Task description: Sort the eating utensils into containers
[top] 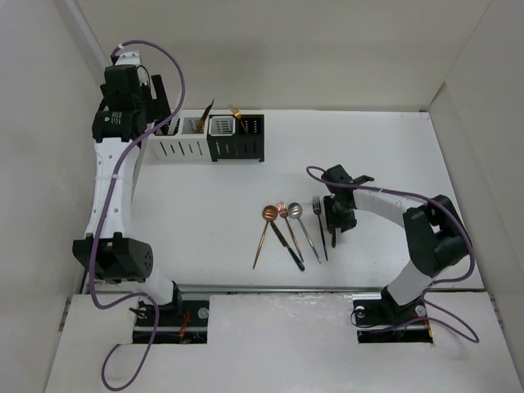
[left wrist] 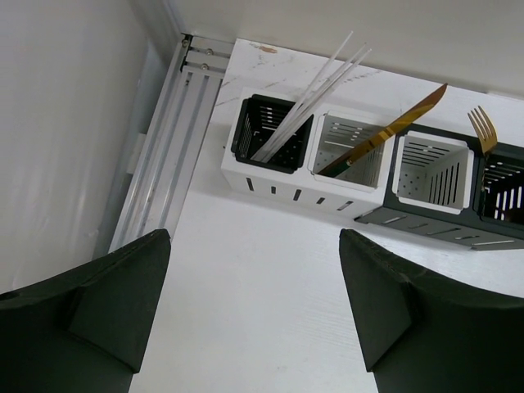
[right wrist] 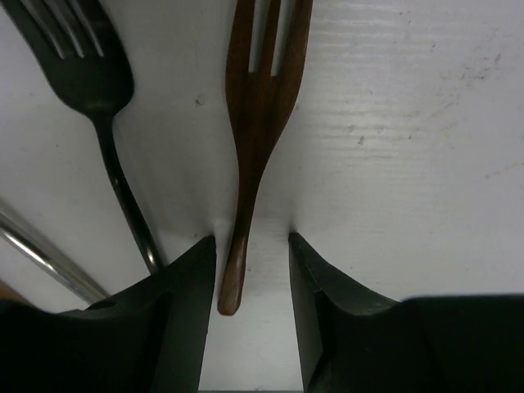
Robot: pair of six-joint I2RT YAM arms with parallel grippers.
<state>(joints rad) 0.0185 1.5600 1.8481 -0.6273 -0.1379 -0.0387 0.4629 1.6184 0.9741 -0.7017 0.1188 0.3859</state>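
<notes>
Right claw (right wrist: 252, 241) sits low over the table (right wrist: 409, 164), its jaws half-spread astride the very tail of the copper fork (right wrist: 258, 123) and not yet pinching. The handle lies close against one finger, and bare table shows between it and the other. Closing from this off-centre stance may push the handle sideways before both pads bite, so the fork could swing about its tines or squirt out. A hold this far back also leaves the long tined end hanging ahead of the claw, and it may droop or twist once lifted. The black fork (right wrist: 90, 74) runs just outside the nearer finger, with a silvery handle (right wrist: 41, 254) beyond it, and either could be nudged or dragged along. Left claw (left wrist: 252, 246) hangs wide and empty just short of the containers (left wrist: 278, 184), well apart from the right claw.
</notes>
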